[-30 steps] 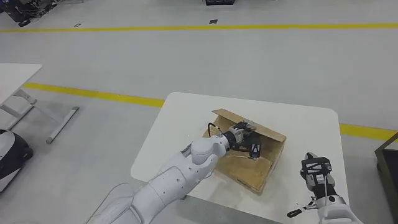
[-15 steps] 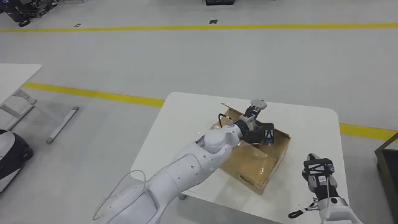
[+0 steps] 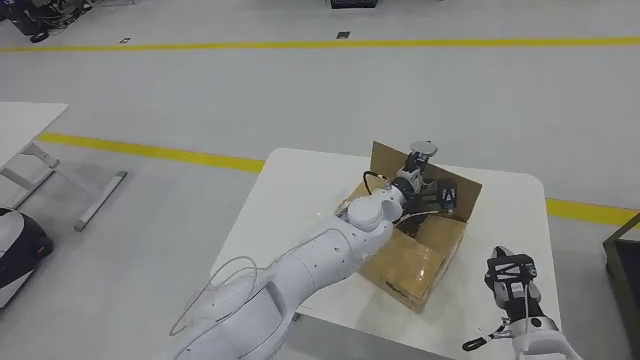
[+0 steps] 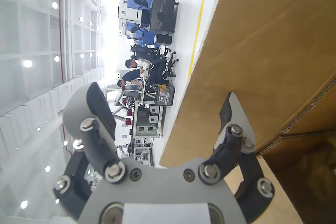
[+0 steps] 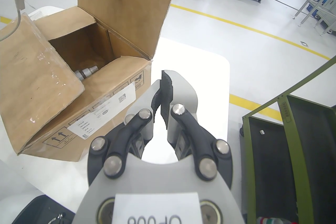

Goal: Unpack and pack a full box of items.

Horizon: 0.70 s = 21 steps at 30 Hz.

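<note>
A cardboard box (image 5: 123,70) sits mid-tabletop (image 3: 300,195), toward the right edge. Its far flap (image 5: 136,7) stands upright, and the near flap (image 5: 34,78) lies over half the opening. A metal part (image 5: 85,72) lies inside. The left gripper (image 4: 160,101), fingers spread, is at the raised flap. The right gripper (image 5: 166,83), pressed together, hovers near the front right corner. Opening looks half done; unpacking and repacking remain.

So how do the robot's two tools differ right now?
The left tool is open, at the upright flap of the box; the right tool is shut, holding nothing. The left is up by the box top; the right hangs over the table beside the box. Both share the same two-fingered build.
</note>
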Available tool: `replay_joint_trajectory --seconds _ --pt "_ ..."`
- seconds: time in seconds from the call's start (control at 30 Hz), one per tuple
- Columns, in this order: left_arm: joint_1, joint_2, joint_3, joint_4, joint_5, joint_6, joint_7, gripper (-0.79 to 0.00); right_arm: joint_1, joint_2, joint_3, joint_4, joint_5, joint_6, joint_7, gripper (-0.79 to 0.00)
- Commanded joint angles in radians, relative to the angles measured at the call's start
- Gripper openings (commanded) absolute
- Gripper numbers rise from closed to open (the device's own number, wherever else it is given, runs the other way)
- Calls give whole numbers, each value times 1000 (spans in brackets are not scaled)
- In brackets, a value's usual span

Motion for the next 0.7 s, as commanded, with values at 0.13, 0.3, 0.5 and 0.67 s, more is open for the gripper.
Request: replay_joint_trajectory --seconds 0.13,0.3,0.5,0.67 --pt "-52 -57 40 136 -12 38 -2 0 -7 1 8 -11 -3 9 6 -785" --pt "-81 -93 64 210 -10 27 3 0 -15 3 17 -12 -1 11 9 -785" --pt "-99 -123 77 272 -14 28 18 0 -21 4 24 -15 1 12 11 -785" --pt "-113 -135 69 306 -34 33 45 0 -25 5 31 -21 2 14 10 -785"
